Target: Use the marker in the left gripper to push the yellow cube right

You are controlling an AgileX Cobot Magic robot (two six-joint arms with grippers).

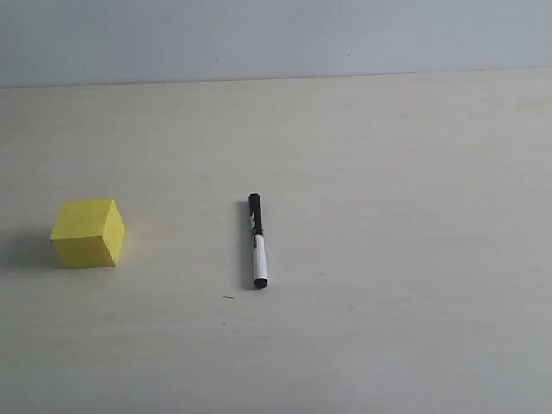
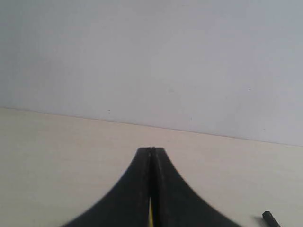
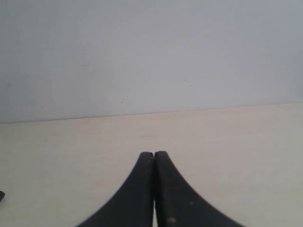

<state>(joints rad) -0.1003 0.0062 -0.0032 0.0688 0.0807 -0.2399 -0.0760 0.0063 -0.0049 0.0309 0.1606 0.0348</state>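
The yellow cube rests on the pale table at the left of the exterior view. The marker lies flat near the middle, black cap pointing away, white barrel nearer; nothing holds it. Neither arm shows in the exterior view. In the left wrist view my left gripper is shut with nothing held; a thin yellow sliver of the cube shows through the slit between its fingers, and a black marker end peeks in at the frame's edge. My right gripper is shut and empty.
The pale table ends at a grey-white wall behind. A small dark speck lies near the marker's near end. A dark bit sits at the right wrist view's edge.
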